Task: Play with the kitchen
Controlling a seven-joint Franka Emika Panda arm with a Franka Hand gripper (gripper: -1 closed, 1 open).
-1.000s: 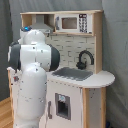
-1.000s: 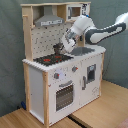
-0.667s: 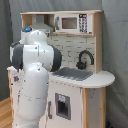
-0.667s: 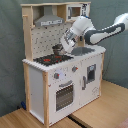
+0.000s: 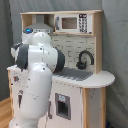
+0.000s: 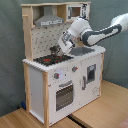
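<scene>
I have the kitchen (image 6: 62, 75) centered in both exterior views, standing on a light wood floor (image 6: 107, 105) against a grey curtain (image 6: 10, 50). The arm (image 5: 37, 75) blocks most of the first exterior view; only the sink (image 5: 75, 74), black faucet (image 5: 84, 59) and the microwave (image 5: 72, 22) up top show past it.

The second exterior view is the useful one. The arm comes in from the second exterior view's right, wrist angled down over the counter. The gripper (image 6: 59, 50) sits low over the stovetop (image 6: 50, 60), right at a small dark object (image 6: 53, 49) there, maybe a pot or a knob-like piece. I cannot tell whether the fingers are spread or pinched, but the gripper is in contact with that object.

My read: the step in hand is working the stovetop item, moving it along with the gripper. The task is open-ended, so progress is hard to rate.

Next move, as I judge it: confirm the grip first, then a small controlled motion. The hood (image 6: 49, 21) and pegboard back (image 6: 42, 42) sit close above and behind, so clearance is tight; I'd retreat toward the front edge, not straight up.
</scene>
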